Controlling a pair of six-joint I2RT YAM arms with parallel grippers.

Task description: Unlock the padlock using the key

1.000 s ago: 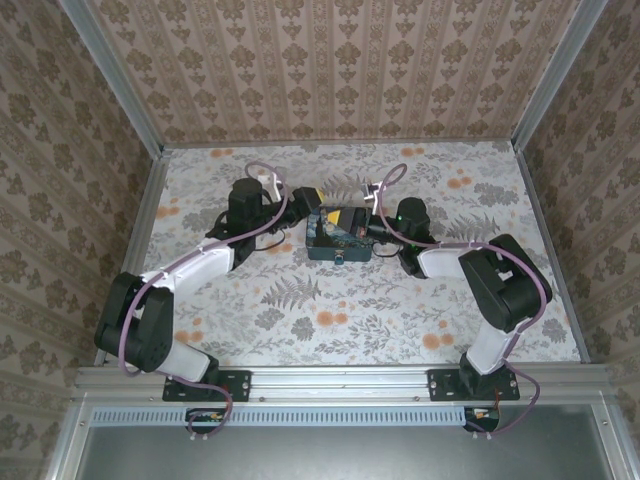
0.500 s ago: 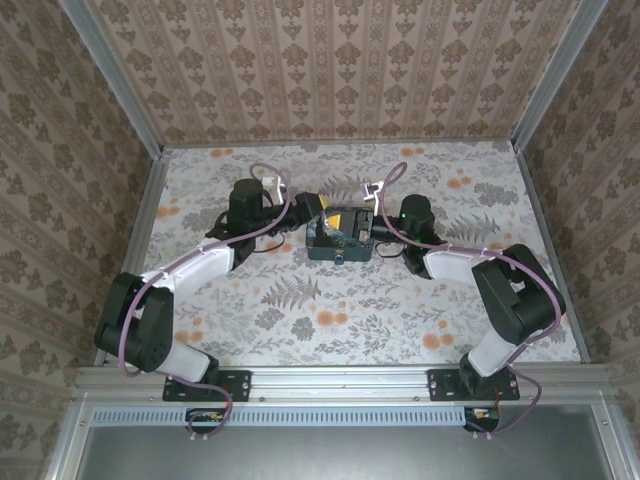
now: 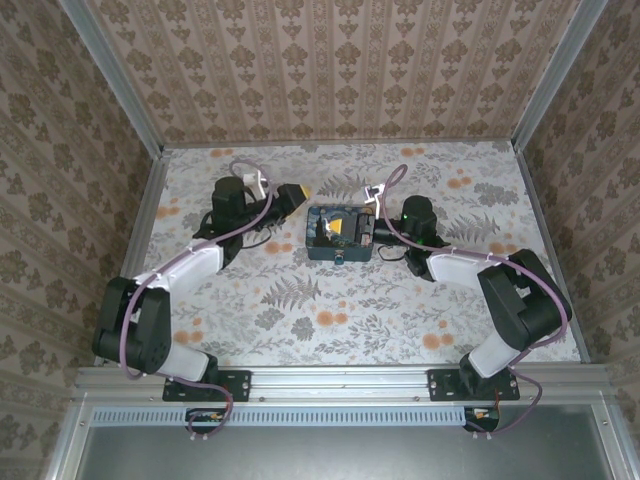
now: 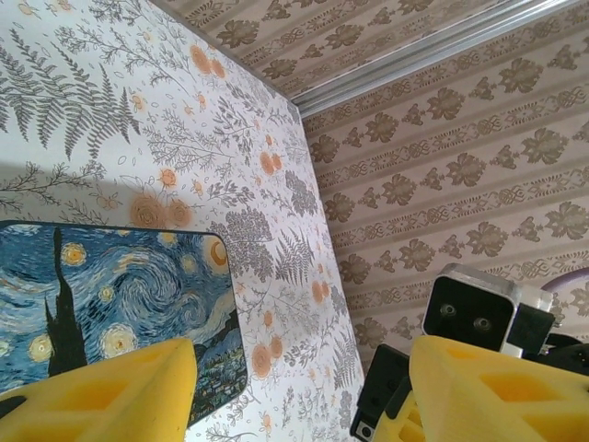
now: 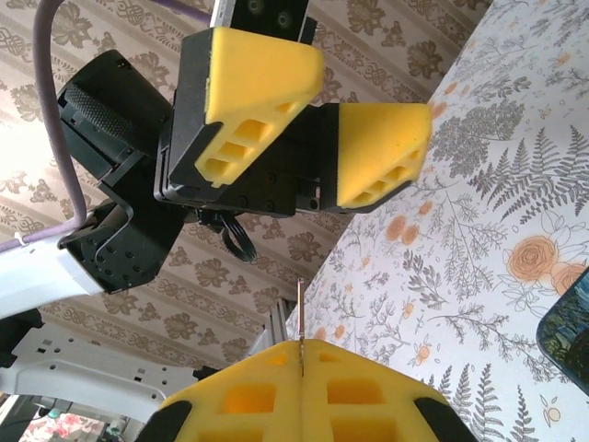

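A blue night-sky tin point(image 3: 340, 245) sits mid-table, and its lid point(image 4: 110, 285) also fills the lower left of the left wrist view. A tiny dark metal piece on the tin's front wall point(image 3: 340, 258) may be the padlock; it is too small to be sure. My right gripper point(image 3: 336, 228) hovers over the tin lid, shut on the key, whose thin blade point(image 5: 300, 313) sticks out between the pressed yellow pads point(image 5: 248, 387). My left gripper point(image 3: 298, 192) is open and empty, left of and behind the tin, with its two yellow fingers point(image 5: 248, 87) spread apart.
The floral tabletop point(image 3: 330, 310) is walled in by patterned panels with metal rails point(image 3: 150, 180). Both arms reach in from the near edge towards the tin. A corner of the tin point(image 5: 569, 322) shows at the right edge of the right wrist view.
My left gripper has pulled back from the tin, to the left. My right gripper has stayed over the tin lid, still shut on the key.
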